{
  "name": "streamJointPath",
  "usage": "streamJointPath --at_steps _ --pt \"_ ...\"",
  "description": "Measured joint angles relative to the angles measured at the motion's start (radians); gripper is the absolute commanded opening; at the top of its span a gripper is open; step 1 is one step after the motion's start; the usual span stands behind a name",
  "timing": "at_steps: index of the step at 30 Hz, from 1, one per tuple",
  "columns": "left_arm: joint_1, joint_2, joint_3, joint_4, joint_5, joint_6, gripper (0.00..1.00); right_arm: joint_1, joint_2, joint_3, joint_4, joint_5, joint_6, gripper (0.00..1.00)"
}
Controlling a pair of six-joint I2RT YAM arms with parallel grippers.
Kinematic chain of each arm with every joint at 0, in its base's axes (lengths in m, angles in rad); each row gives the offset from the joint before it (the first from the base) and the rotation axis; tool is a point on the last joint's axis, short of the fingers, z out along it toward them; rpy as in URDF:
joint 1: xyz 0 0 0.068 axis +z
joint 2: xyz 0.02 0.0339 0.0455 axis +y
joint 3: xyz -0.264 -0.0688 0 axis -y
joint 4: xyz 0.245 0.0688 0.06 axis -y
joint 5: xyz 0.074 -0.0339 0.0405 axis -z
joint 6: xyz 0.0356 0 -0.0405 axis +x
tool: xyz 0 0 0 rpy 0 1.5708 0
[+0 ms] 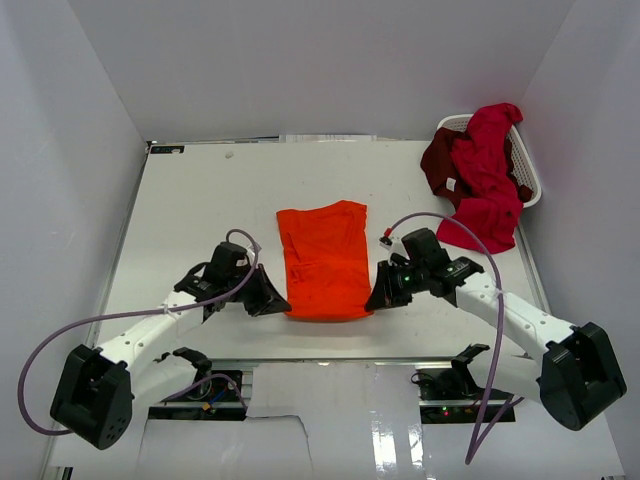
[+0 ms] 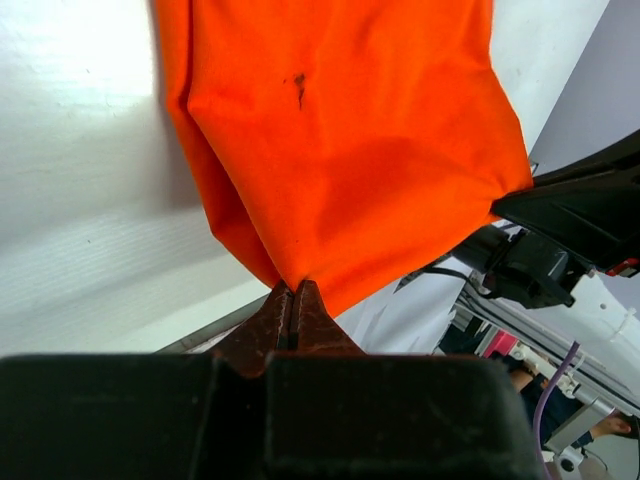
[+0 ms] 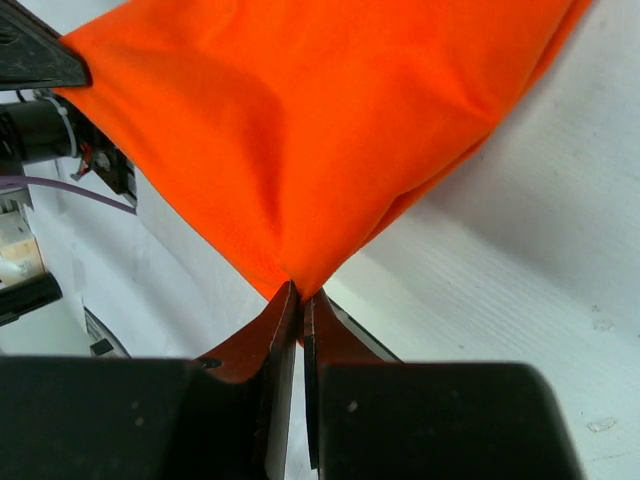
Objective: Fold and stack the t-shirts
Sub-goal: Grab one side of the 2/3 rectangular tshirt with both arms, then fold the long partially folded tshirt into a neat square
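Orange t-shirt [image 1: 322, 260]: lies at frame centre on the counter [image 1: 200, 200], sides turned in to make a long panel.
Left gripper [image 1: 268, 295]: pressed together, pinching the panel's lower-left corner.
Right gripper [image 1: 382, 288]: pressed together, pinching the lower-right corner.
Other garments: crimson t-shirt [image 1: 490, 160] and maroon t-shirt [image 1: 437, 160] heaped in and over the white laundry basket [image 1: 530, 180], upper right of the frame.
Step in hand (judgement): carry the near hem up-frame to halve the panel.
Recommended practice: lift both corners level, move them together, hold the hem taut, and lay edge on edge before letting go.
Markings: no legible writing. There is a dark speck [image 2: 299, 85] on the orange cloth, and the pale tag [image 1: 452, 184] in the heap is too small to read.
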Motion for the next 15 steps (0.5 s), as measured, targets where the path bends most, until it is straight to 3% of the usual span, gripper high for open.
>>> streamJointPath --at_steps 15 --pt "0.185 0.113 0.333 -0.124 0.040 0.138 0.00 -0.016 0.167 0.374 -0.090 0.000 -0.075 0.08"
